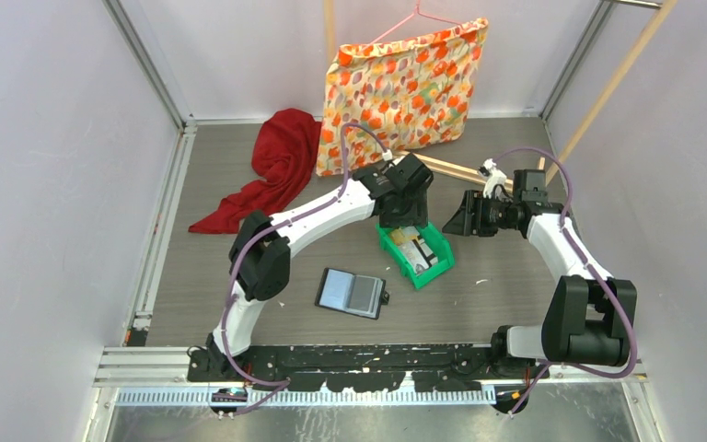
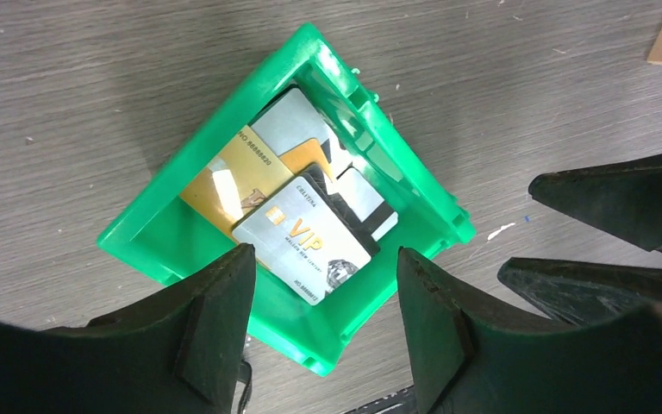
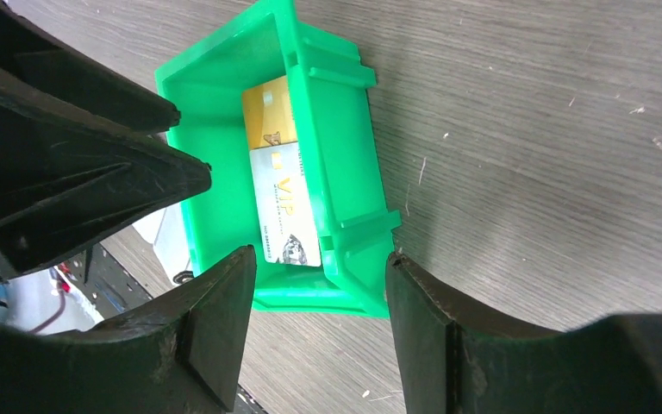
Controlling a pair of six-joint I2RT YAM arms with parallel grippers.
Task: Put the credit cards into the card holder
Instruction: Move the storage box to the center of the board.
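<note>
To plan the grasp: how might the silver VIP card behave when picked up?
The silver VIP card looks thin and glossy, so probably stiff, light, slippery. Resting on the gold card inside the green tray, its edges seem hard to catch.

Robot lab: alu-frame enclosure [image 1: 145, 64].

Credit cards [image 2: 302, 237] lie overlapped in the green tray [image 2: 159, 231], a silver one topmost.

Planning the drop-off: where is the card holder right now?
In the top view, the card holder lies open just near-left of the green tray, beside the left arm's elbow.
</note>
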